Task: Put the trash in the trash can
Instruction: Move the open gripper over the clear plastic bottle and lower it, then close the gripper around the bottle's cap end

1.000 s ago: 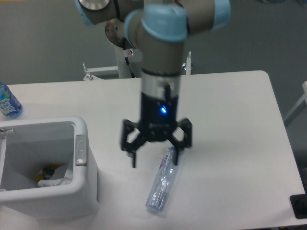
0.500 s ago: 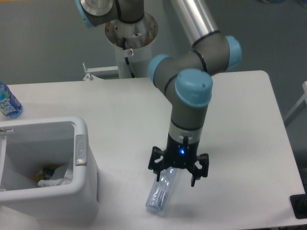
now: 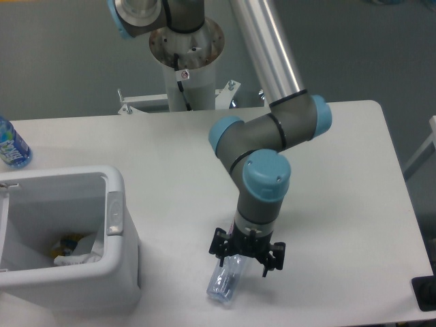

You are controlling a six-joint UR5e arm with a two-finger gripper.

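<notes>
A crushed clear plastic bottle [image 3: 225, 282] lies on the white table near its front edge. My gripper [image 3: 244, 263] is down over the bottle's upper end, open, with its fingers still above it. The arm hides that end of the bottle. The white trash can [image 3: 116, 272] stands at the front left with a grey latch on its right wall. Inside it lies a crumpled white paper scrap [image 3: 75, 253].
An intact blue-labelled water bottle [image 3: 11, 146] stands at the table's left edge. The robot's base column [image 3: 184, 61] rises behind the table's far edge. A dark object [image 3: 425, 293] sits at the front right corner.
The arm has swung right and forward and lowered. The gripper dropped from above the table to a little above the crushed bottle's upper end. The bottle has stayed in place.
</notes>
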